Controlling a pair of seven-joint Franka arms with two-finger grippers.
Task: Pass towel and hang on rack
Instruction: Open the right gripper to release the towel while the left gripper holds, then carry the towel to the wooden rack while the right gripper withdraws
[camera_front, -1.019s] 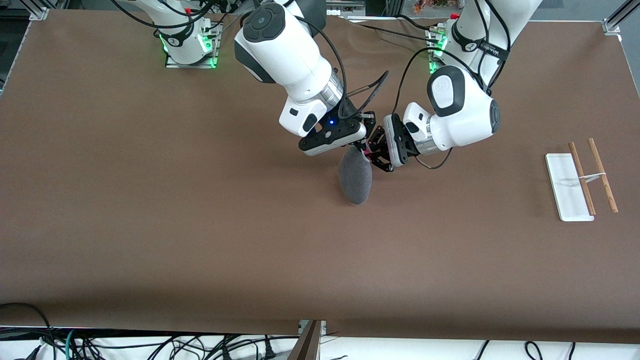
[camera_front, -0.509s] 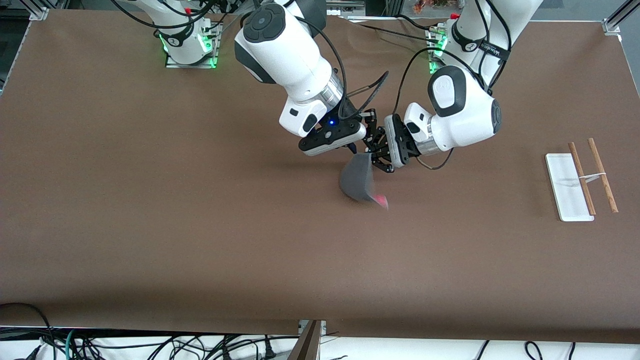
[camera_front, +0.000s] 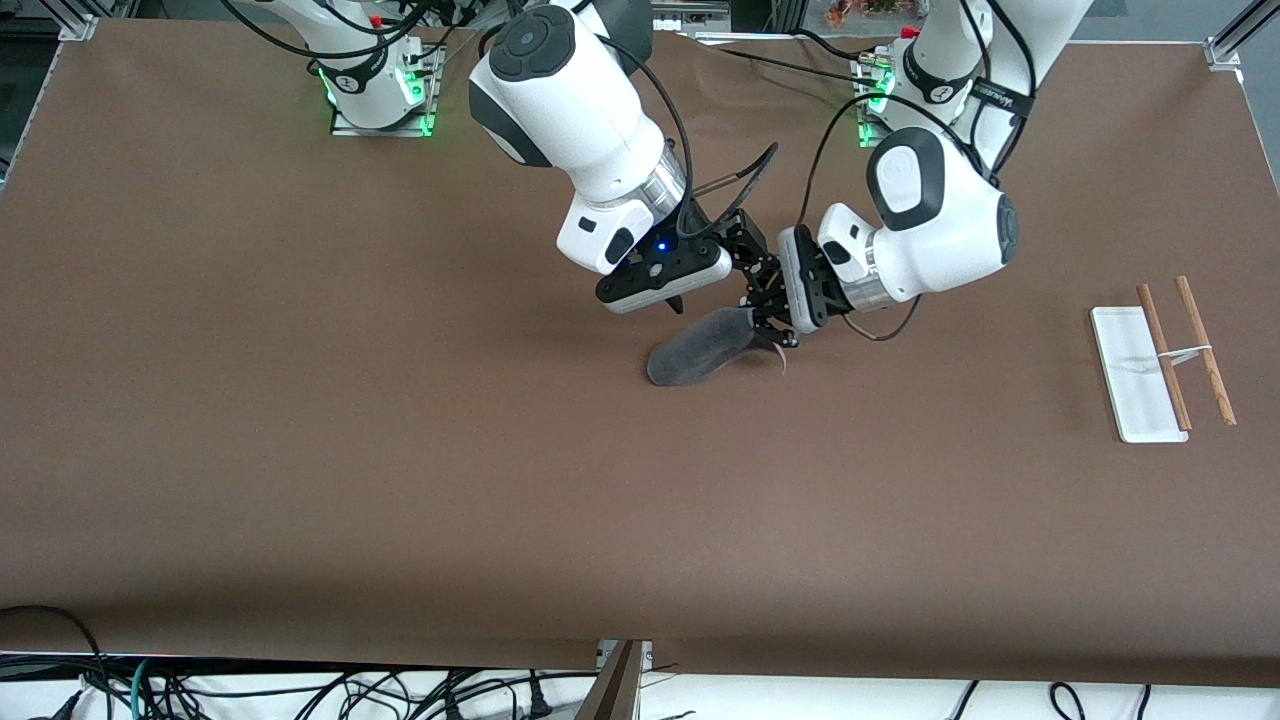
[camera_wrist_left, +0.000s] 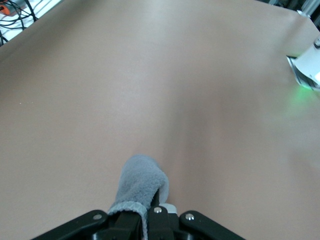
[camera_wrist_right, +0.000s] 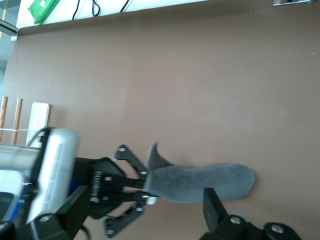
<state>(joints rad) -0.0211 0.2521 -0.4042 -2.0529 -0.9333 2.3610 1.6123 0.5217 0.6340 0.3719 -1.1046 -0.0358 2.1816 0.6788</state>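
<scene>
Brown table (camera_front: 300, 420), one towel (camera_front: 695, 348) pinched in left gripper (camera_front: 765, 322), right gripper (camera_front: 690, 300) spread wide over it, one rack (camera_front: 1140, 375) near the left arm's edge, rack absent from left wrist view.

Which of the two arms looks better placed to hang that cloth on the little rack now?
Left, probably: the left gripper is shut on the towel, the right gripper has opened, and the rack stands toward its end.

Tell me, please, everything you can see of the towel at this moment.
The towel is a small, fuzzy, dark grey cloth with a sliver of pink at one corner. It hangs bunched in the air over the middle of the table, one end pinched in the shut left pincer. The open right pincer is above it, apparently not touching it. It is not on the rack.
</scene>
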